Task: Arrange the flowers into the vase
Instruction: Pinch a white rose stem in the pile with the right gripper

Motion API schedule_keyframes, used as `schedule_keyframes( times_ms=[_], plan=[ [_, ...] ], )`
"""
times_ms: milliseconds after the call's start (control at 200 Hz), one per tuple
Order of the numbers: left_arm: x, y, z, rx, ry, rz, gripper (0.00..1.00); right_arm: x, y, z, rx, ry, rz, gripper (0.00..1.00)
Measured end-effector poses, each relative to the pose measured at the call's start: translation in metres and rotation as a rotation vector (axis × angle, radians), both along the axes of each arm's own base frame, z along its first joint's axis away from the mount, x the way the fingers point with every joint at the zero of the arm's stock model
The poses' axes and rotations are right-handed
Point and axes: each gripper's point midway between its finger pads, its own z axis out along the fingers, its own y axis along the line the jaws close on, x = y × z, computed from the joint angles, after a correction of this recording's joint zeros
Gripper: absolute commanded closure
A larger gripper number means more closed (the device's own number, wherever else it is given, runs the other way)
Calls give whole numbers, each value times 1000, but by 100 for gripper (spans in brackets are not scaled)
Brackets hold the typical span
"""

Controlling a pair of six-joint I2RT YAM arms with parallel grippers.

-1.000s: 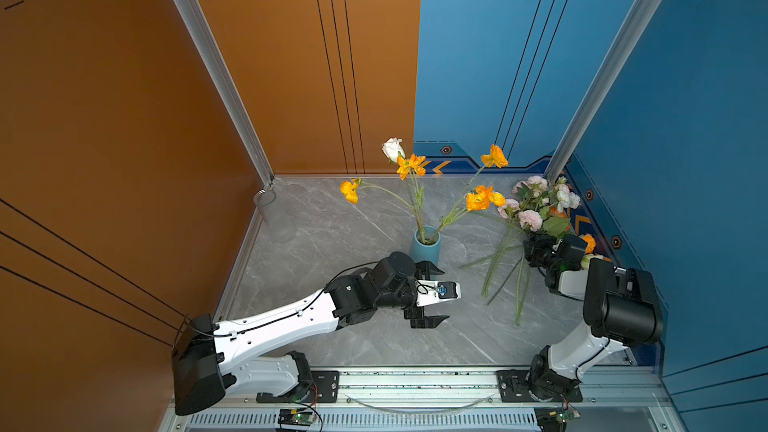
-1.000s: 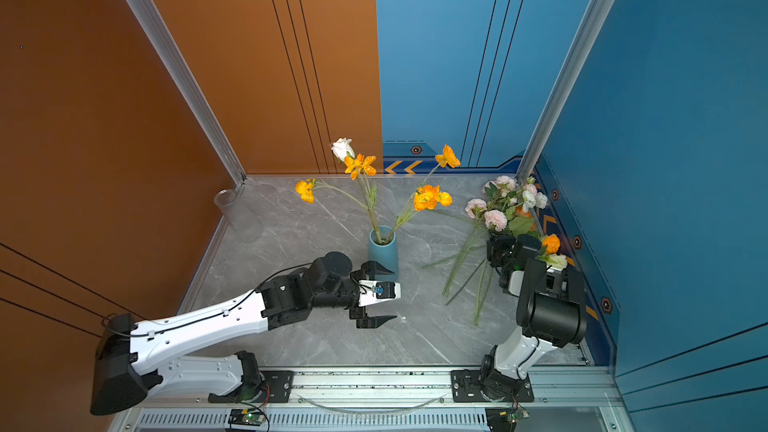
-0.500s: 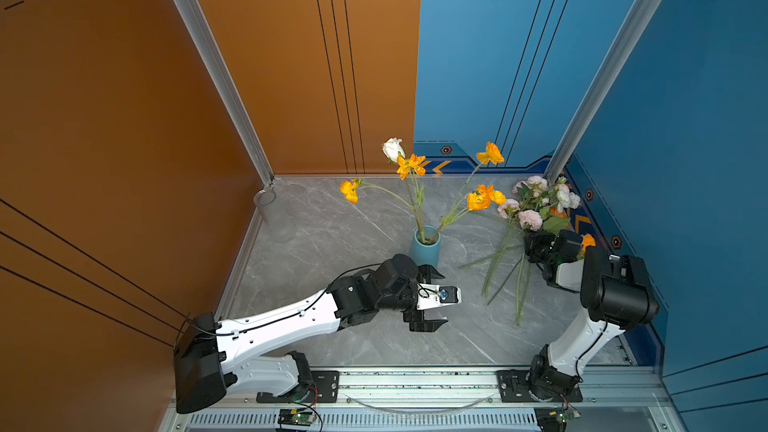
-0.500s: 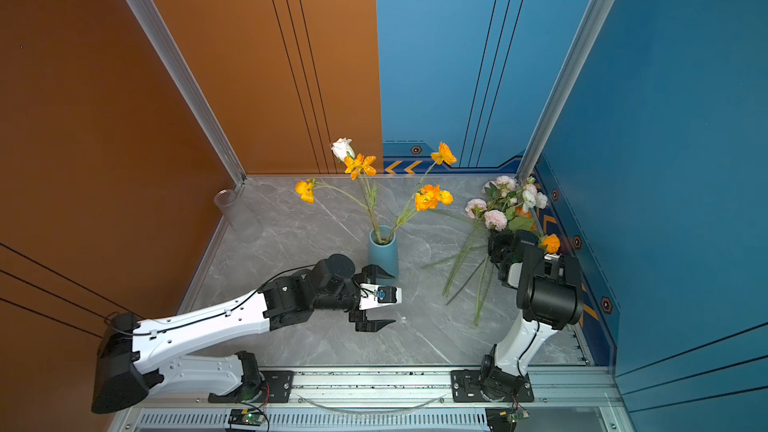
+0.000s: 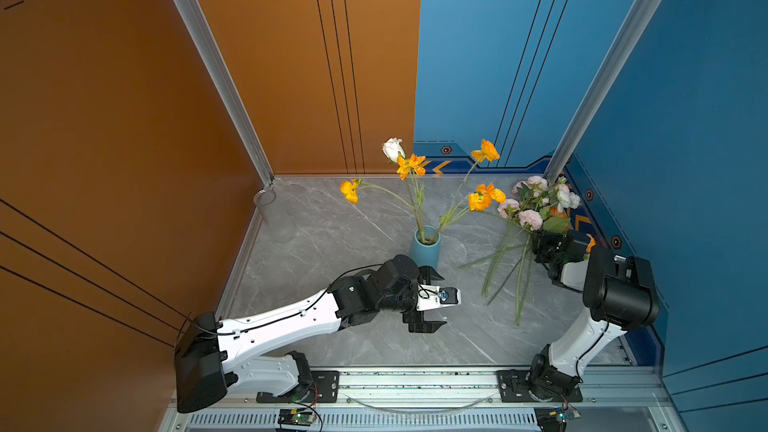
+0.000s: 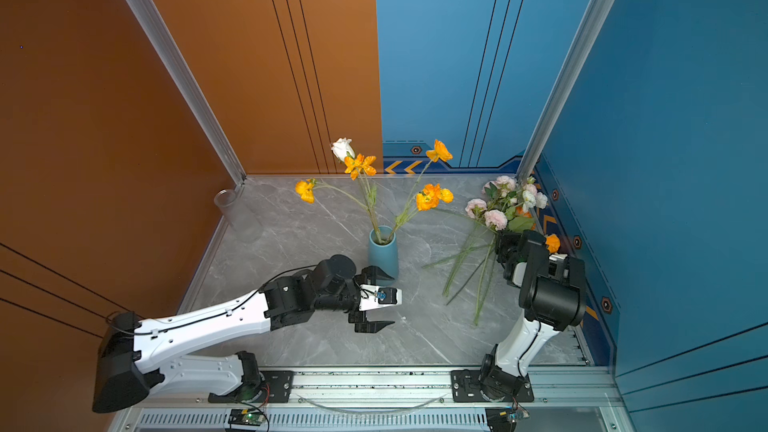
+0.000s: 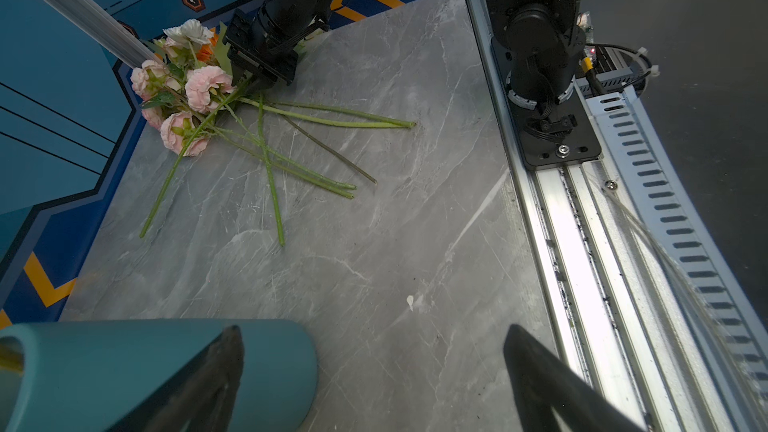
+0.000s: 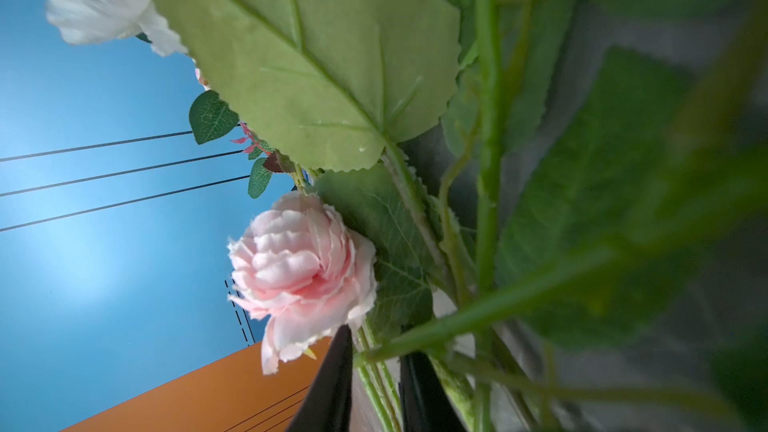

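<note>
Matt teal vase (image 5: 424, 251); marble-look table (image 5: 332, 234), slight sheen; clear glass cyl (image 5: 274, 218).

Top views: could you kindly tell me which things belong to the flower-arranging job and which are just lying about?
Belong to the job:
loose flowers
blue vase, holding orange and white blooms
right pincer, around the loose stems
left pincer, open beside the vase

Lying about:
clear glass cylinder in the far corner

Table (image 5: 332, 243): vase (image 5: 424, 249) ctr, upright, blooms (image 5: 410, 164) standing in it. Left gripper (image 5: 439, 299) just in front of vase. Loose flowers (image 5: 524, 218) lying rt of vase, heads toward rear-rt corner, stem ends toward front. Right gripper (image 5: 540, 245) at the bunch, stems betw. its fingers (image 8: 336, 384). Cylinder (image 5: 272, 211) in rear-lt corner. Rail (image 5: 415, 380) along front edge.
</note>
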Motion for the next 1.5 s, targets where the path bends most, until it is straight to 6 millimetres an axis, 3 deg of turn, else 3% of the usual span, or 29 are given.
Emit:
schedule_keyframes(
  times_ms=[160,330,400,531,876,1086,1251,1406,1497],
  plan=[
    [-4,-1,-1,4,-1,-12,2,2,-1,-5,9,8,-2,100],
    [-7,-2,0,6,-1,-21,2,3,-1,-6,11,7,-3,100],
    [-7,-3,2,3,-2,-22,2,3,-1,-6,11,7,-3,84],
    [-9,-4,3,0,-4,-28,2,2,-1,-6,7,8,-2,74],
    [-11,-4,2,9,-12,-36,2,3,-2,-14,10,22,-1,72],
    [-12,-4,-2,23,-14,-43,2,9,-4,-22,32,25,-11,83],
    [-12,-5,-4,30,-14,-42,2,9,-4,-21,34,21,-13,83],
    [-15,-5,-5,36,-16,-50,2,8,-4,-5,15,4,-8,94],
    [-17,-6,-5,37,-19,-58,2,9,-5,7,-2,-20,-5,94]
  ],
)
